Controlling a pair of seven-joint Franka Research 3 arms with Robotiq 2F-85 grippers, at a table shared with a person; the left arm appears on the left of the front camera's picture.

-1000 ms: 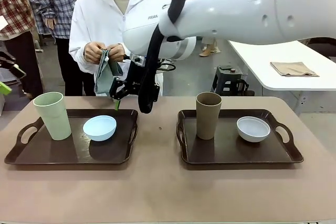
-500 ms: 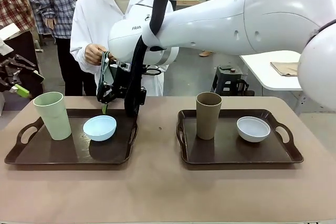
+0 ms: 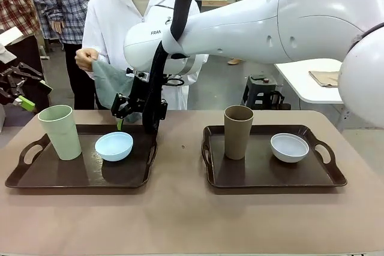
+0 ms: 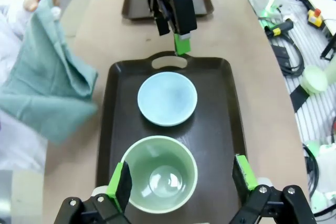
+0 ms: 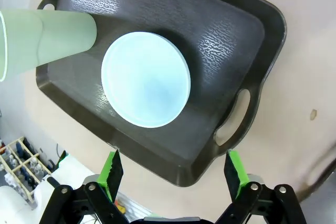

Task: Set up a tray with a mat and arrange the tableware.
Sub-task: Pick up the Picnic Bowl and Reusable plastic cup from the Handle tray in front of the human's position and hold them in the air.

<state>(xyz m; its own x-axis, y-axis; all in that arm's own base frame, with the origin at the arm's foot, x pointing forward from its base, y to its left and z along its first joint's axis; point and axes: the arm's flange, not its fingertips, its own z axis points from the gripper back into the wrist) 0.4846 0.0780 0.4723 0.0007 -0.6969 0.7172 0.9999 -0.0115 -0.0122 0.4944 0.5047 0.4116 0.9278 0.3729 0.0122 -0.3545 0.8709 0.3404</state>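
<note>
Two dark trays lie side by side, long axes running across the table. On the left tray a pale green tumbler stands upright, mouth up, beside a light blue bowl, open side up. On the right tray a brown tumbler and a white bowl stand likewise. The person's hand holds a grey-green mat hanging crumpled behind the left tray. The right gripper hovers over that tray's far edge, jaws wide and empty. The left gripper hangs to the left of the green tumbler, also spread and gripping nothing.
</note>
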